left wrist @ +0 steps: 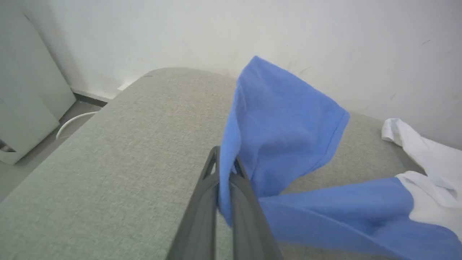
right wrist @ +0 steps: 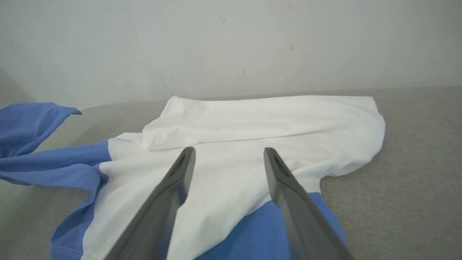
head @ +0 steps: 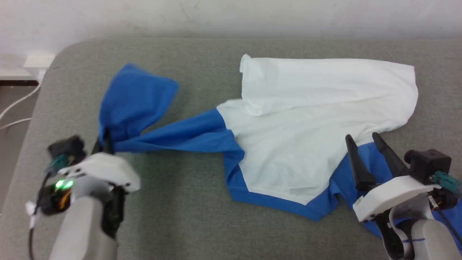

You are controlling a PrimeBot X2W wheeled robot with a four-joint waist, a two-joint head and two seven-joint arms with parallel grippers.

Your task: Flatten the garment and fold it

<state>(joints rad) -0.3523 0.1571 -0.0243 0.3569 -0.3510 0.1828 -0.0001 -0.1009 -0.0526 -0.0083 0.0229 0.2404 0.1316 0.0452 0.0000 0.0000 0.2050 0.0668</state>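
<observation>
The garment (head: 299,144), a T-shirt with a white body and blue sleeves, lies crumpled on the grey padded surface, its white body folded over at the back. My left gripper (head: 105,141) is shut on the blue left sleeve (left wrist: 278,133), which it holds up off the surface; the sleeve stands above the fingers (left wrist: 202,202) and a taut blue strip runs back to the body. My right gripper (head: 362,138) hovers open above the right blue sleeve (right wrist: 260,231) and the white body (right wrist: 252,122), nothing between its fingers (right wrist: 173,191).
The grey padded surface (head: 173,216) ends in a rounded corner at the far left, with a white cable (head: 16,104) and floor beyond. A pale wall (head: 231,14) runs along the back edge.
</observation>
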